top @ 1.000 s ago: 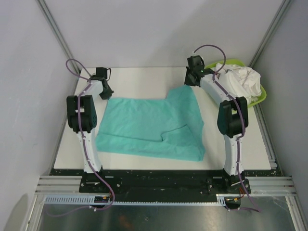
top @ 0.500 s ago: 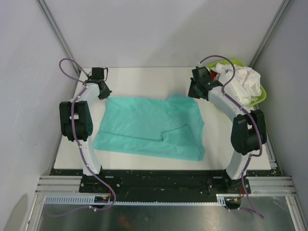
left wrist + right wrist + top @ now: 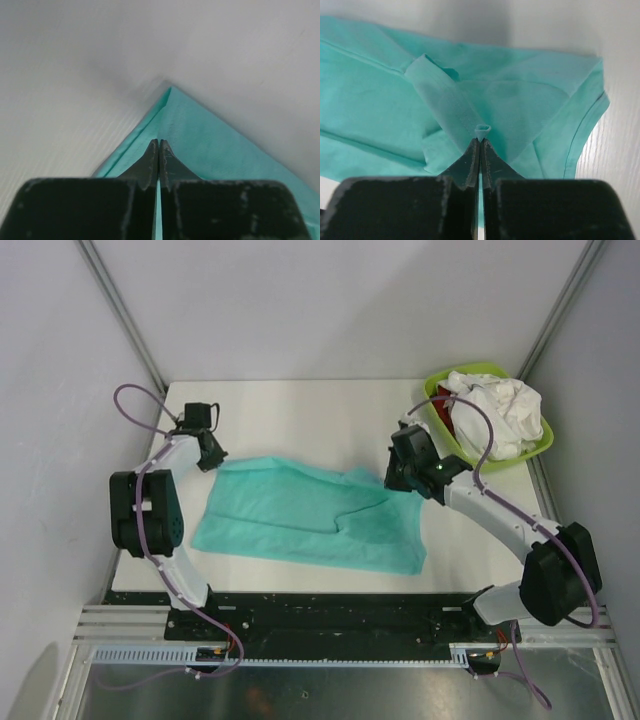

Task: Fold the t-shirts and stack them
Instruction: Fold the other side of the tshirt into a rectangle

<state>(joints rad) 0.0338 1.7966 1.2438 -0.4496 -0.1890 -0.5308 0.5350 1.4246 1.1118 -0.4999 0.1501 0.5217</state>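
Since the left gripper [image 3: 207, 455] and right gripper [image 3: 392, 480] each clench a far corner of the soft teal cloth t-shirt [image 3: 300, 515] — one per side — its far edge can likely fold nearward squarely.

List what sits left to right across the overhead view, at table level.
left tool → teal t-shirt → right tool → green basin
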